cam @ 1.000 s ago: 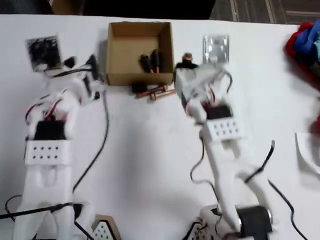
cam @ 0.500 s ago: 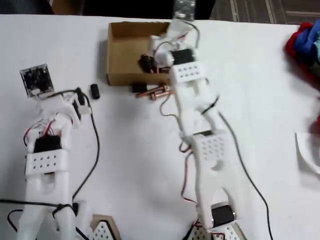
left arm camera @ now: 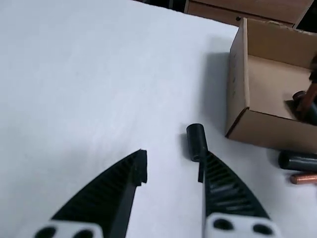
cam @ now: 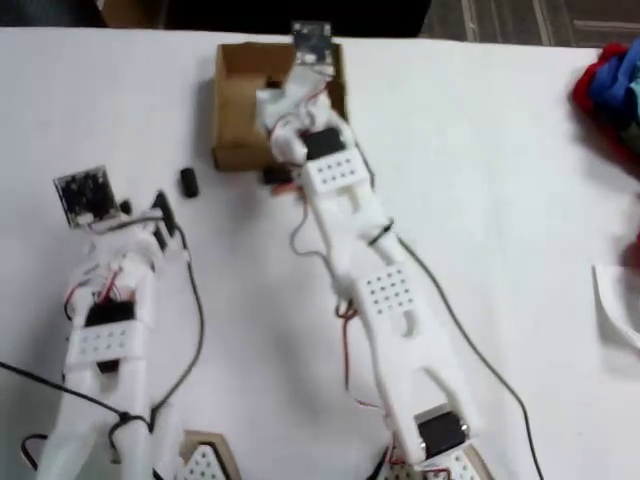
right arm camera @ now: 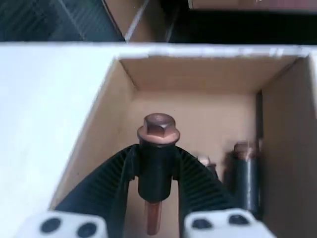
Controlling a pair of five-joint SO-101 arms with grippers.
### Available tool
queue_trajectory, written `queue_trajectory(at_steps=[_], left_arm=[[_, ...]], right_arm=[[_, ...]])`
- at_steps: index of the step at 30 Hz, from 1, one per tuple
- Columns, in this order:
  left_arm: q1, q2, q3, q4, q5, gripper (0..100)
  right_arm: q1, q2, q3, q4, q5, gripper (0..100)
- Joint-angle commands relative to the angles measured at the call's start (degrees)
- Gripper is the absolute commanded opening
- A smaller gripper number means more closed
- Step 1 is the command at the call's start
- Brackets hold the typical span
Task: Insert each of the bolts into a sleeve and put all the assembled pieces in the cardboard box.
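Right wrist view: the right gripper [right arm camera: 156,152] has its jaws clamped on a black sleeve [right arm camera: 154,176] with a copper bolt [right arm camera: 158,128] through it, over the open cardboard box [right arm camera: 193,74], where finished pieces [right arm camera: 245,176] lie. Over on the left wrist view, the left gripper [left arm camera: 172,159] hangs with jaws wide above the table [left arm camera: 74,74], a loose sleeve [left arm camera: 196,141] just at one fingertip.
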Motion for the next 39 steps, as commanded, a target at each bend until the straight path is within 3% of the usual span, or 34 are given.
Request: queue_trajectory(at_steps=[1,12,39], left_arm=[[0.44,2.02,-0.48,-2.90,-0.79,19],[0.44,6.15,-1.45,-6.07,-0.79,19],[0.35,6.15,-1.45,-6.07,-0.79,19]], right_arm=[[0.40,-4.09,0.97,-1.45,2.73,1.9],[-0.40,-4.09,2.11,-1.54,13.01,1.9],[-0.31,-1.71,2.20,1.71,10.90,2.0]])
